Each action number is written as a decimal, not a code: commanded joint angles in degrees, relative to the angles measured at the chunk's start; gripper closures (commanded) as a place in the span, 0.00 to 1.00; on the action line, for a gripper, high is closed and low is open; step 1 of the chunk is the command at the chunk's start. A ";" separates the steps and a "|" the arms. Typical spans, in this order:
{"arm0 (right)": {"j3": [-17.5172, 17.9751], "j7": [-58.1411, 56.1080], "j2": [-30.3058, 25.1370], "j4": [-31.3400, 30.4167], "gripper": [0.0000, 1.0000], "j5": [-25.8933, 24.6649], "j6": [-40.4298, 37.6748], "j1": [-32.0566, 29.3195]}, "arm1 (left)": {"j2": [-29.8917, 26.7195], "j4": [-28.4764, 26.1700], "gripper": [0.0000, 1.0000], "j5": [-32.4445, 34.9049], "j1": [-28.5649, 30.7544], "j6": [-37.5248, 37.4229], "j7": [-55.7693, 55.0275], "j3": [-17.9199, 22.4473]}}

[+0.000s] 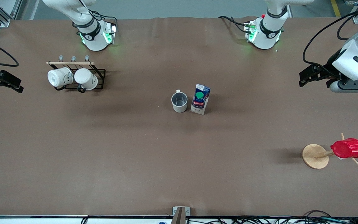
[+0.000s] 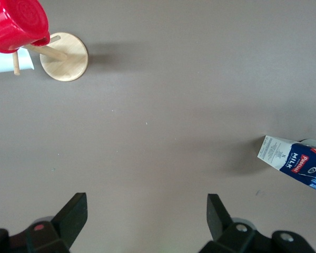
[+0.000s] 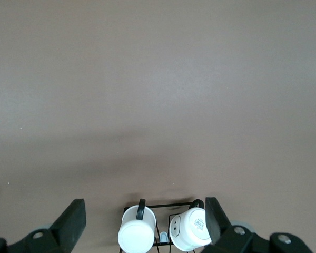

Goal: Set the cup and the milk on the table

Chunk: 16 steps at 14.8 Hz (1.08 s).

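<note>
The off-white cup (image 1: 179, 102) stands upright on the brown table (image 1: 135, 149) near its middle, handle toward the robots' bases. The blue and white milk (image 1: 200, 99) carton stands upright right beside it, toward the left arm's end. Part of the milk also shows in the left wrist view (image 2: 297, 163). My left gripper (image 1: 306, 77) hangs open and empty over the left arm's end of the table (image 2: 147, 216). My right gripper (image 1: 8, 82) hangs open and empty over the right arm's end, beside the mug rack (image 3: 145, 203). Neither gripper touches anything.
A black wire rack (image 1: 99, 77) with a wooden bar holds two bright white mugs (image 3: 137, 237) (image 3: 189, 229) near the right arm's base. A wooden peg stand (image 1: 315, 156) carries a red ribbed cup (image 1: 347, 148) toward the left arm's end, nearer the front camera.
</note>
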 commanded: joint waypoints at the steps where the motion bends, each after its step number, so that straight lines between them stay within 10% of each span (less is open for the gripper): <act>1: -0.13 -1.20 -0.29 0.34 0.00 0.98 -0.79 -0.40 | -1.96 -2.79 0.00 -2.23 -0.19 1.80 -0.47 1.71; 16: -0.22 -1.12 -0.20 0.34 0.00 1.07 -0.79 -0.31 | -5.74 -7.81 0.00 0.93 -0.81 6.37 -0.73 1.63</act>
